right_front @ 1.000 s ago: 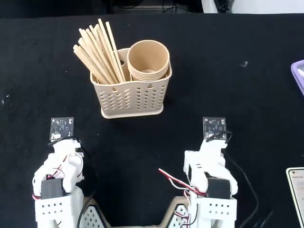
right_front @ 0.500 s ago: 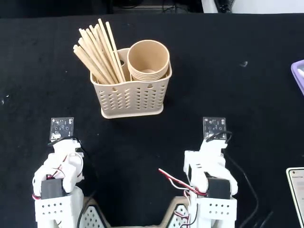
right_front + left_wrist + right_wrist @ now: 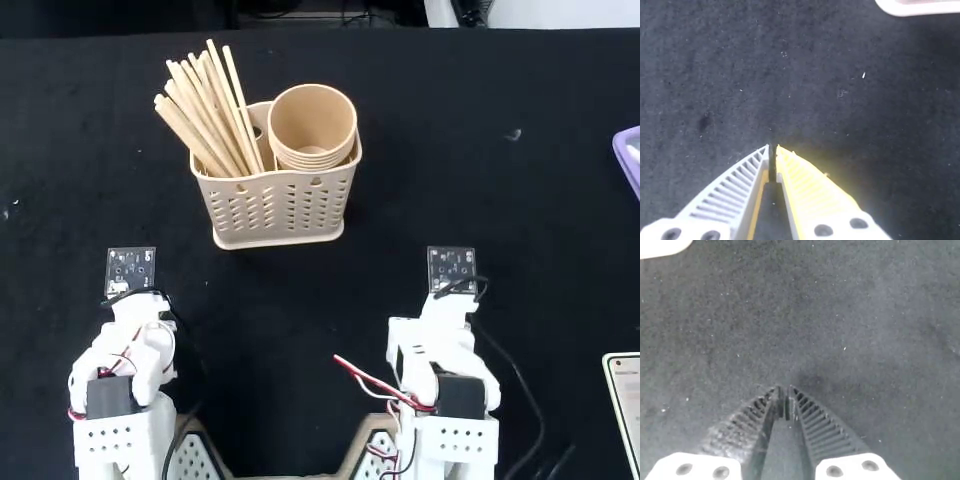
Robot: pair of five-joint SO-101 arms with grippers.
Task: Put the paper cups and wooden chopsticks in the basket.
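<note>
A beige slotted basket stands upright on the black table, toward the back left of centre. Several wooden chopsticks lean out of its left half. A stack of paper cups sits in its right half. Both arms are folded back at the near edge, well short of the basket. My left gripper is shut over bare black cloth with nothing in it. My right gripper is likewise shut and empty over the cloth. A corner of the basket shows in the left wrist view, and its corner in the right wrist view.
A purple object pokes in at the right edge of the table. A phone lies at the near right corner. The two arm bases stand at the near edge.
</note>
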